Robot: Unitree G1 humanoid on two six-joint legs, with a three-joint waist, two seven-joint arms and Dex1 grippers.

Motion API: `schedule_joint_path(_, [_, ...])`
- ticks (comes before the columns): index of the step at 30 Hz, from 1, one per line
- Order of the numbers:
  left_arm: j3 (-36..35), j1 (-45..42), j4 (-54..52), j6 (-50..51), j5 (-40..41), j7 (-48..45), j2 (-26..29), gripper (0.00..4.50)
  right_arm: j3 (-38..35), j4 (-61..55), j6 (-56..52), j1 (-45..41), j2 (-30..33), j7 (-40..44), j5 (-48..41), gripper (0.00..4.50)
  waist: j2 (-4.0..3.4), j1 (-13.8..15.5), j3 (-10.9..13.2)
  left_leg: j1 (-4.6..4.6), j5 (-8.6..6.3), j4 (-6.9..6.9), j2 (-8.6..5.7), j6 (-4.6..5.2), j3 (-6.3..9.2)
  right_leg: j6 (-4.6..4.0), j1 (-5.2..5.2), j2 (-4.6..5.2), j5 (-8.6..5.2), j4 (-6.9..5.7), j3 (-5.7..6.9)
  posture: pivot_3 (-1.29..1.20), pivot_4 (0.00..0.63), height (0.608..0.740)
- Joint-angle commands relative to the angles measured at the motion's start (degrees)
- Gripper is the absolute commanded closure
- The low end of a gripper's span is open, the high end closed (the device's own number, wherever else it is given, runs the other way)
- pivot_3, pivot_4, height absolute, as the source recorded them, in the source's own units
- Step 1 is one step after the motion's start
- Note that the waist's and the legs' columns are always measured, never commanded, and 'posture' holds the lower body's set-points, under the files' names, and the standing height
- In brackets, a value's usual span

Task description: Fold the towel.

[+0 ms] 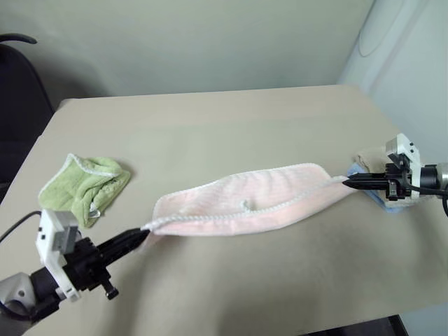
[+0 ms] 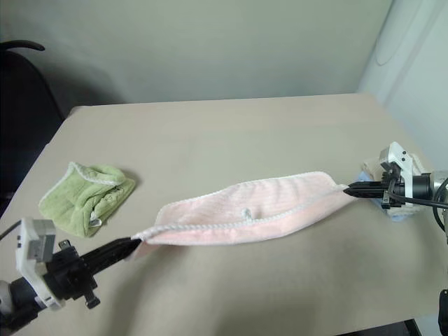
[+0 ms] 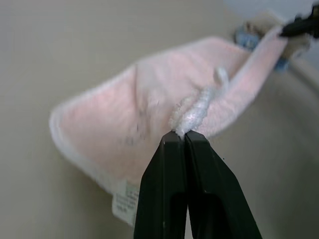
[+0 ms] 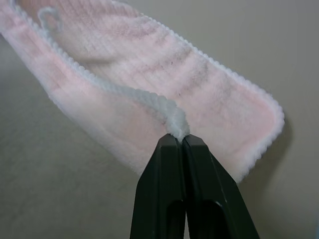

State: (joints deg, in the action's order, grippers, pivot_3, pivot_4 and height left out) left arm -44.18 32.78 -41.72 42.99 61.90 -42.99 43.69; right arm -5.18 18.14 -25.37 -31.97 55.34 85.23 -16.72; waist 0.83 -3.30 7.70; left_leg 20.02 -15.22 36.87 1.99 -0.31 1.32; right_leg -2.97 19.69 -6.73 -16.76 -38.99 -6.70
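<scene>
Left wrist view: towel label unreadable; left hand and right hand each clamped on its trim

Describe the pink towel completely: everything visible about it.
The towel is pale pink terry with a white scalloped trim and a small white loop near its middle. It is doubled lengthwise into a long band, stretched across the table and sagging onto it in the middle. The left gripper pinches one end by the trim with shut jaws, and the right gripper does the same at the other end. A small label hangs from its edge in the left wrist view.
</scene>
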Motion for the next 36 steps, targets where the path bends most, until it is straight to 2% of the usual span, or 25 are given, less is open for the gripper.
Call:
schedule_joint_path(1, [1.8, -0.86, -0.2, -1.72, -3.02, -0.05, 0.37, 4.5, 0.75, 1.3, 2.26, -2.73, -0.81, -2.47, 0.83, 4.47, -0.02, 0.49, 0.0, 0.03, -0.03, 0.03, 0.0, -0.03, 0.0, -0.05, 0.02, 0.0, 0.03, 0.0, 0.0, 0.0, 0.15, 0.74])
schedule_joint_path(4, [3.36, -6.09, 4.08, -2.2, -4.27, 3.21, -0.41, 4.5, 2.44, 6.41, 5.06, -6.54, -2.5, -5.88, 3.46, 4.47, -0.03, 0.82, 0.01, 0.02, -0.26, 0.04, 0.0, 0.31, 0.02, -0.18, 0.06, 0.0, 0.11, -0.06, 0.0, 0.0, 0.15, 0.74])
schedule_joint_path(11, [5.3, -19.47, 14.56, -1.47, -4.15, 7.6, -0.18, 4.5, 4.89, 24.77, 14.34, -19.17, -8.01, -15.23, 9.65, 4.47, -0.06, 0.84, 0.01, -0.01, -0.26, 0.02, 0.03, 0.3, 0.07, -0.41, 0.14, 0.01, 0.27, -0.16, 0.08, 0.0, 0.15, 0.74])
schedule_joint_path(18, [16.07, -28.22, 21.92, -2.71, -13.61, 8.26, 0.67, 4.5, 7.37, 40.78, 23.64, -27.3, -13.65, -24.37, 15.89, 4.47, -0.07, 0.75, 0.01, 0.18, -0.22, -0.34, 0.03, 0.23, 0.08, -0.41, 0.57, 0.04, 0.27, -0.14, 0.05, 0.0, 0.15, 0.74])
schedule_joint_path(24, [22.7, -33.54, 28.21, -5.14, -21.03, 8.17, -0.14, 4.5, 9.25, 47.85, 27.41, -29.13, -15.98, -27.36, 19.76, 4.47, -0.07, 0.73, 0.01, 0.52, -0.08, -0.55, 0.03, -0.01, 0.08, -0.42, 1.09, 0.04, 0.28, -0.33, 0.05, 0.0, 0.15, 0.74])
schedule_joint_path(35, [27.67, -41.67, 36.7, -7.32, -27.78, 8.38, -3.68, 4.5, 9.09, 51.61, 29.09, -29.38, -17.62, -32.27, 22.17, 4.47, -0.07, 0.41, 0.01, 0.81, -0.06, -0.36, 0.03, -0.04, 0.08, -0.42, 1.37, 0.05, 0.28, -0.55, 0.04, 0.0, 0.15, 0.74])
schedule_joint_path(36, [28.04, -42.09, 37.14, -7.69, -28.43, 8.33, -4.03, 4.27, 8.99, 51.69, 29.0, -29.36, -17.72, -32.41, 22.08, 4.27, -0.07, 0.39, 0.01, 0.81, -0.06, -0.36, 0.03, -0.04, 0.08, -0.42, 1.39, 0.05, 0.28, -0.56, 0.04, 0.0, 0.15, 0.74])
